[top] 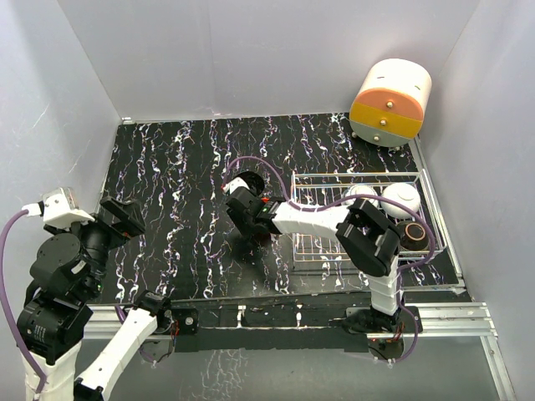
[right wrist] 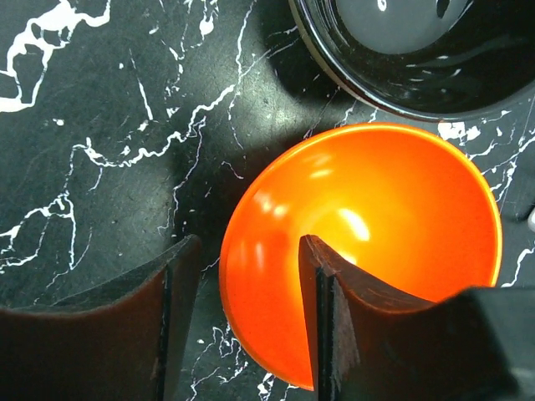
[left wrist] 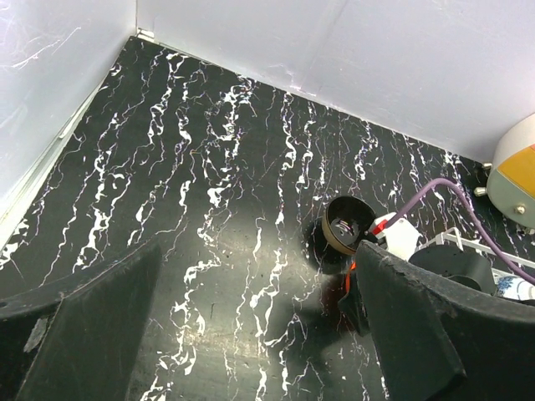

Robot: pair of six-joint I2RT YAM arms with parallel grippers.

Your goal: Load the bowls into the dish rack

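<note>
Rim-pinch, red-orange bowl (right wrist: pixel 376 234): on worktop (right wrist: pixel 100 125), just beside black bowl (right wrist: pixel 418 50), outside dish rack (top: pixel 318 249). Right end effector (right wrist: pixel 248 246) spread astride rim, not yet pinching. Recommended: close squarely on wall; lift level.

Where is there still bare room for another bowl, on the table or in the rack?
The black marbled table is bare from the left gripper across to the glossy black bowl and bright red-orange bowl. The silver wire dish rack shows bare grid at its left end, under the right arm. Its right end is crowded with bowls.
</note>
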